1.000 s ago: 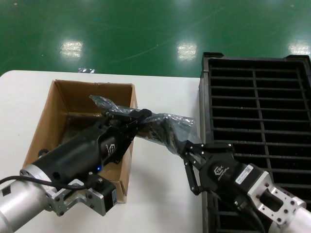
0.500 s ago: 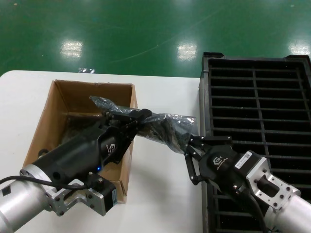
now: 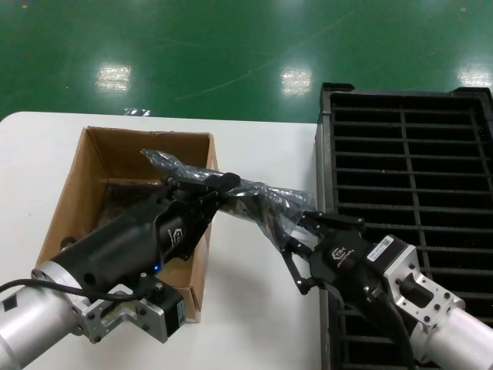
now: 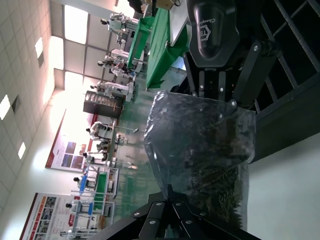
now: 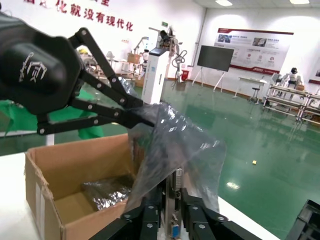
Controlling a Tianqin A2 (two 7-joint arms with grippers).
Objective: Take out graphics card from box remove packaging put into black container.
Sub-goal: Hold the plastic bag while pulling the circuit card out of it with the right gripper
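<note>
Change since a second ago: right gripper [image 3: 302, 240] has shifted sideways and opened slightly at the free end of the packaging [image 3: 262, 202]; the bracket of the graphics card [image 5: 176, 220] shows between its fingers.

Left gripper [image 3: 206, 187]: clamped on the packaging's other end, above the box [image 3: 115, 166] wall.

Long axis: runs gripper to gripper, held off the surface [image 3: 254, 308], sloping toward the black container [image 3: 408, 154].

Obstruction: none between; a second bag [image 5: 107, 192] lies inside the box.
</note>
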